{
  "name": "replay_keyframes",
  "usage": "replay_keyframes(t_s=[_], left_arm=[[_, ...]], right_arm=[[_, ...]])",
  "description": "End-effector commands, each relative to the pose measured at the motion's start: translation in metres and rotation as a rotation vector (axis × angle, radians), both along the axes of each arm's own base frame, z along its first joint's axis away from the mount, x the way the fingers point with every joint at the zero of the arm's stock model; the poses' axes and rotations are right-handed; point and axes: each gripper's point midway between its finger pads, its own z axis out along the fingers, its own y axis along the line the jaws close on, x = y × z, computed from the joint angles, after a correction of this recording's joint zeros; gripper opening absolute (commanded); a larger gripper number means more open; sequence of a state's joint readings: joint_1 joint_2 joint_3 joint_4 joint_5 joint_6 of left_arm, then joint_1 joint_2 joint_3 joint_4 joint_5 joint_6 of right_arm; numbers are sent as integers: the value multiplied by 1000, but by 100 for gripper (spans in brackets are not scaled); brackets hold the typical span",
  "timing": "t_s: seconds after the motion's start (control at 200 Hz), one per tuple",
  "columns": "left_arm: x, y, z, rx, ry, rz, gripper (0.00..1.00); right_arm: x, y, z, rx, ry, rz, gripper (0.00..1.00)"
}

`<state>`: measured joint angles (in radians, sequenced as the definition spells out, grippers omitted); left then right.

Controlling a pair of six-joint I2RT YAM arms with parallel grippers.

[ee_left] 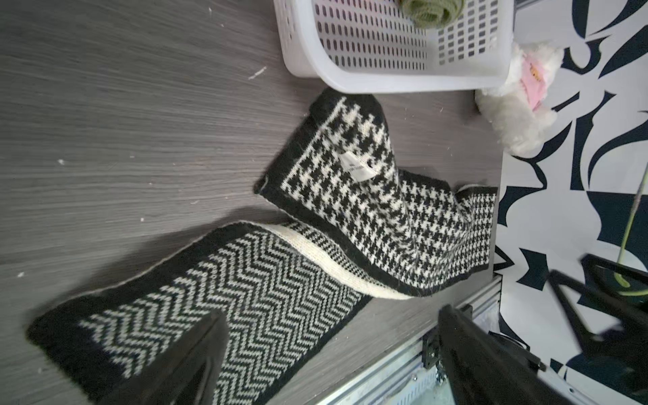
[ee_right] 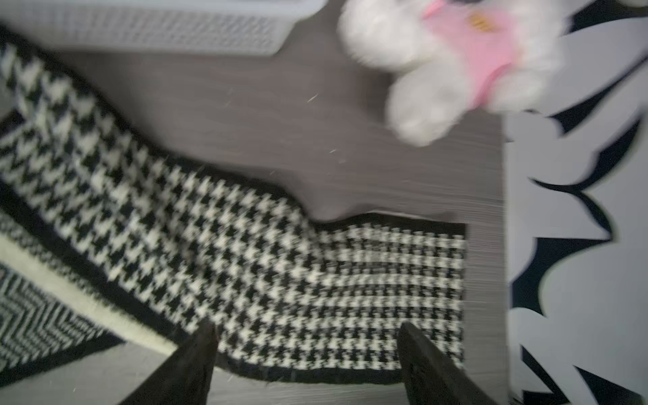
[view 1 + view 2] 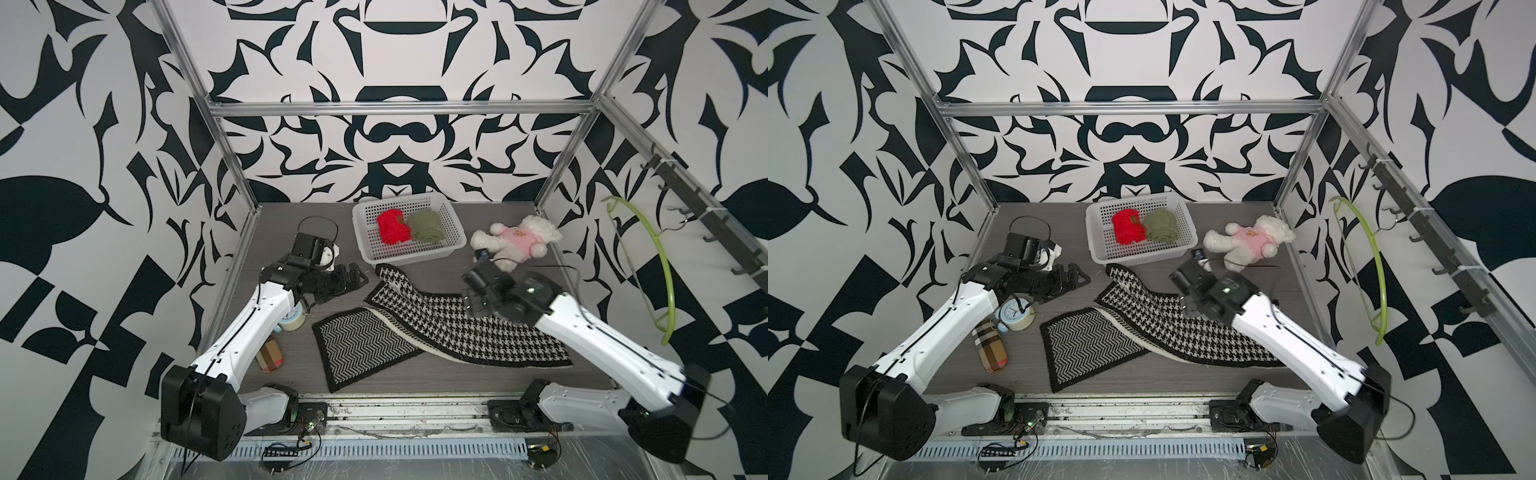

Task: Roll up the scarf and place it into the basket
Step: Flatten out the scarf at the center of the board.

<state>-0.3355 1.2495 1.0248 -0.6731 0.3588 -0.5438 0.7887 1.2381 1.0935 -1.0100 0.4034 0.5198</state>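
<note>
The scarf is seen unrolled on the table, one end just before the basket, while the left gripper beside it and the right gripper over it are held wide open, empty, presumably readied for rolling.

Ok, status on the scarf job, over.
Left gripper open, right gripper open, both empty. Scarf unrolled on table, outside basket. Basket holds red roll, green roll; nothing blocking.

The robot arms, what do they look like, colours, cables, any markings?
The left arm and right arm have white shell links with black joint housings. A thin black cable runs along each white link. The left pincer and right pincer are black.
</note>
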Motion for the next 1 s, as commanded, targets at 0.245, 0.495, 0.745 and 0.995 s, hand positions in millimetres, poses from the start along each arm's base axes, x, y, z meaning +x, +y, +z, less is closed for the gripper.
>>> replay_keyframes(t_s=[0.245,0.495,0.745,0.995], left_arm=[[-10,3,-7,32,-10,-5,99],[-7,4,-13,51,12,-1,99],[-4,4,-23,60,35,12,99],[-3,39,-63,284,121,96,99]], right_arm=[[-28,54,-94,-2,229,85,88],[-65,72,-121,5,355,187,85],[-58,75,-149,-74,366,173,82],[-34,51,-149,-194,366,76,0]])
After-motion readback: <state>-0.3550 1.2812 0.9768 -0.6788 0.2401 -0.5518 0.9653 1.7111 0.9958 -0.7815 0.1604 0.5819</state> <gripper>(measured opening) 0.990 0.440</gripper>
